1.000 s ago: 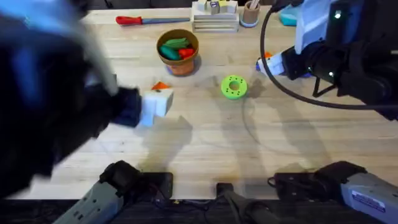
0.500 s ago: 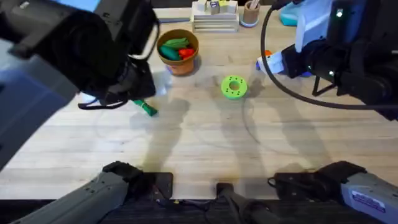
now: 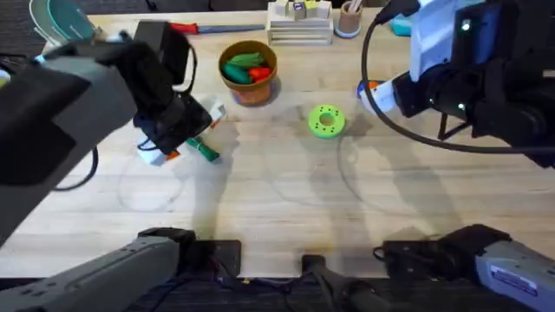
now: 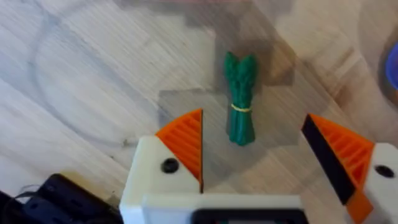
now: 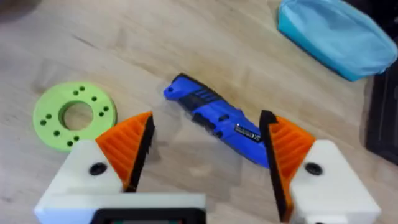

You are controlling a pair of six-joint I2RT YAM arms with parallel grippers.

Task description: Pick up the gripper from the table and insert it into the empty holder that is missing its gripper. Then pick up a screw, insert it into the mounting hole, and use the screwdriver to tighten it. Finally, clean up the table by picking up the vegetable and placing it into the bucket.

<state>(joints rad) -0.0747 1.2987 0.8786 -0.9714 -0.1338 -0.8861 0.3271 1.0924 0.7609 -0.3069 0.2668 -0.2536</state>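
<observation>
Pale wood-grain worktop [image 3: 286,208]. Left claw [image 4: 261,155] spread wide, ribbed orange wedge pads either side of slim green vegetable [image 4: 240,99] lying flat, not touching. Right claw [image 5: 205,149] wide too, poised over thick blue cylindrical screwdriver [image 5: 217,118]; flat green holed disc [image 5: 73,115] beside. Farther back, round brown bucket [image 3: 251,90], tan rim, toy produce inside.

No readable text found; white marking on thick bright-blue cylindrical power driver [image 5: 217,118] too blurred for reading.
</observation>
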